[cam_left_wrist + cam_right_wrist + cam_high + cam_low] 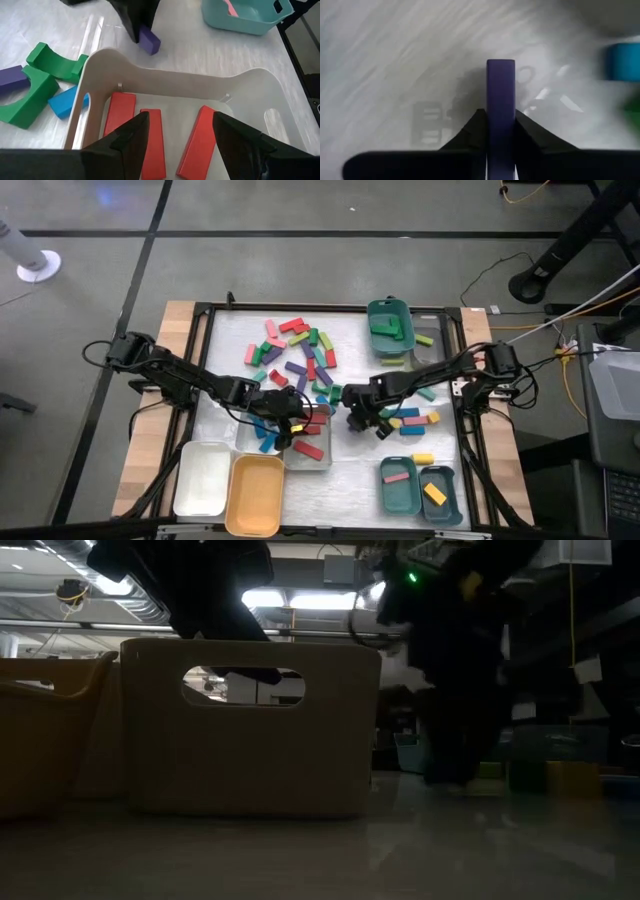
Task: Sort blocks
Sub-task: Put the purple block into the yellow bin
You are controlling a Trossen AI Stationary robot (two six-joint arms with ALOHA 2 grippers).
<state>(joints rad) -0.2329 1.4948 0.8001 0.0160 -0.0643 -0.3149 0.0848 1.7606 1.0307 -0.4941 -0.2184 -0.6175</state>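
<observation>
- Right gripper (501, 125) is pinched tight on a purple block (500, 107), one finger on each long side, with the block poking out past the fingertips. In the high view that gripper (352, 418) sits about dead centre of the table.
- Left gripper (177, 142) hangs over the grey tray (260, 82) with its fingers about half open and nothing between them. Three red blocks (155, 142) lie flat on the tray floor under it.
- Loose blocks (295, 350) pile up at 12 o'clock of the two grippers, and a smaller bunch (415, 420) lies at 3 o'clock, just beside the right gripper.
- Bare tabletop (350, 470) opens at 6 o'clock, between the grey tray and the teal trays (420, 488).
- White tray (203, 478) and orange tray (256, 495) sit side by side touching, at the 7 o'clock edge.
- A green bin (391, 327) sits at 1 o'clock, near the far edge.
</observation>
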